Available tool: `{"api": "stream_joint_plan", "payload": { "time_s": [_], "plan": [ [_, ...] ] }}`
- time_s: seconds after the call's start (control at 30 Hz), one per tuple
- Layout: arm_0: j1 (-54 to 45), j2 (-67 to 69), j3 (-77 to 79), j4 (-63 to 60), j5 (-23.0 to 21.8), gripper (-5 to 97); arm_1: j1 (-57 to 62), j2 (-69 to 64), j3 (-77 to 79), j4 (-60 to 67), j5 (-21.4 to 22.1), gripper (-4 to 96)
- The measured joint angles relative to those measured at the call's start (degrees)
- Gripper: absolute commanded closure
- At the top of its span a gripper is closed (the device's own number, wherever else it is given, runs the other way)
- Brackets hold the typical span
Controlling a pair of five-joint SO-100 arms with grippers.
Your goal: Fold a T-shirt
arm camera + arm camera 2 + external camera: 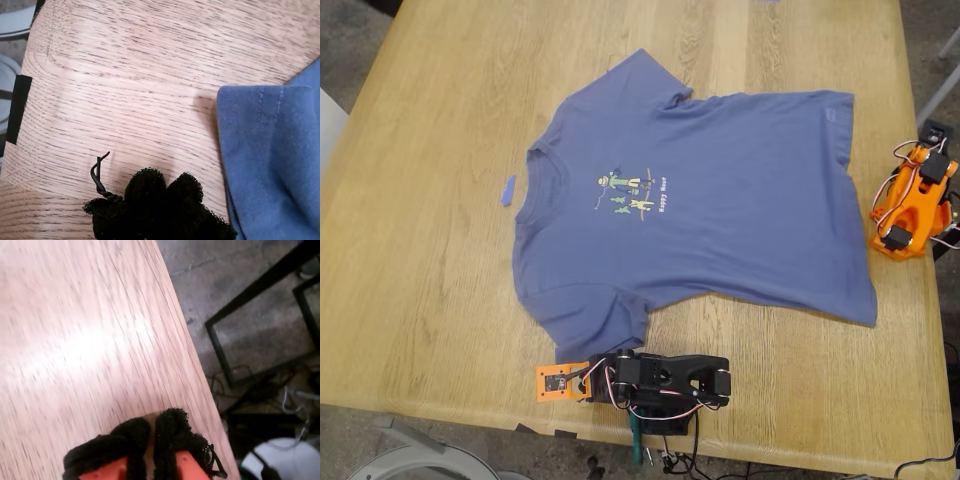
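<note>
Exterior view: the slate-blue T-shirt (700,190) lies spread flat, print up, across the middle of the wooden tabletop (440,150), its collar toward 9 o'clock and its hem toward 3 o'clock. A small blue scrap (508,190) rests on the wood just beyond the collar. A black arm (665,380) lies folded at the 6 o'clock edge, touching the nearer sleeve. An orange arm (912,200) sits at the 3 o'clock edge, just beside the hem.

First wrist view: my first pincer (162,187), padded in black foam, appears pressed together over bare wood, holding nothing; a sleeve hem of the T-shirt (270,160) lies just beside it.

Second wrist view: my second pincer (152,435), black-padded on orange, is pressed together and empty, near the tabletop edge (185,350), with grey floor (235,290) beyond.
</note>
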Motion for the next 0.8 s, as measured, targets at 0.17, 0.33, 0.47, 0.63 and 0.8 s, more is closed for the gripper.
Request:
{"api": "stream_joint_plan", "payload": {
  "time_s": [0.17,0.33,0.47,0.63,0.8],
  "plan": [
    [0.0,0.0,0.0,-5.01,2.72,92,-2.55,0.0,-2.46,-8.35,1.85,76.5],
    [2.02,0.0,0.0,-17.4,2.64,84,-8.44,0.0,-9.58,-10.37,8.44,75.6],
    [5.19,0.0,0.0,-21.62,2.64,79,-13.54,0.0,-17.05,-9.67,14.77,75.1],
    [10.81,0.0,-5.27,-19.78,2.64,72,-22.94,-2.55,-31.82,-4.31,16.87,71.1],
    [19.78,-0.79,-17.84,-5.54,2.64,65,-39.81,-8.96,-50.36,11.43,15.56,65.6]
  ]
}}
